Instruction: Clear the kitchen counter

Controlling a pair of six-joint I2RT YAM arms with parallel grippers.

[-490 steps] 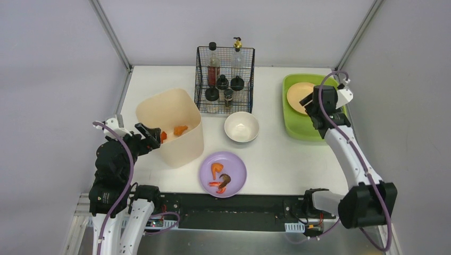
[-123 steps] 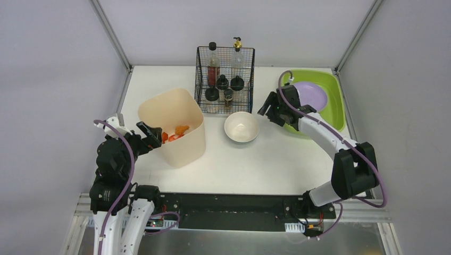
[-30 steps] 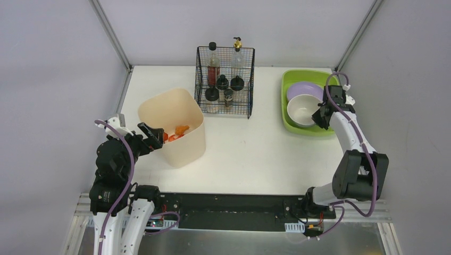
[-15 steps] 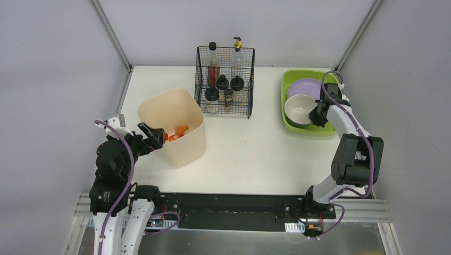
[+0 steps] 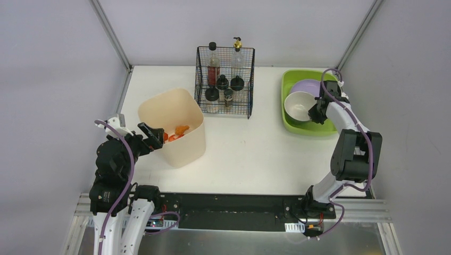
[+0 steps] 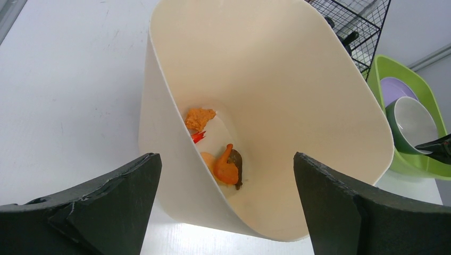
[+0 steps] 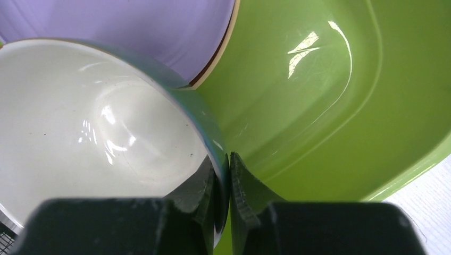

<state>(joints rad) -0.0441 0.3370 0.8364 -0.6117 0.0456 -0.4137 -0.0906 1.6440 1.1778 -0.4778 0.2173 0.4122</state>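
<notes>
At the left, the left gripper is hovering with its jaws spread wide just beside the tall cream plastic bin, gripping nothing. Its wrist camera is looking down into the bin, where orange and dark food scraps are lying at the bottom. Behind the bin, toward the middle, the black wire basket is standing with bottles and jars inside it.

The kitchen counter, the flat white tabletop, is carrying only the bin, the basket and, at its far right corner, the lime-green plastic tub. The tub is holding a round purple plate and a round bowl, white inside and green outside. The right gripper is pinching the bowl's rim, one finger inside and one outside, and the bowl is leaning tilted over the plate's edge.

The step in hand looks like setting the bowl into the tub, probably the last dish to go. Next, the arm would be lowering the bowl until it settles, parting the jaws, and lifting straight out so the inner finger is not dragging or tipping the bowl.
</notes>
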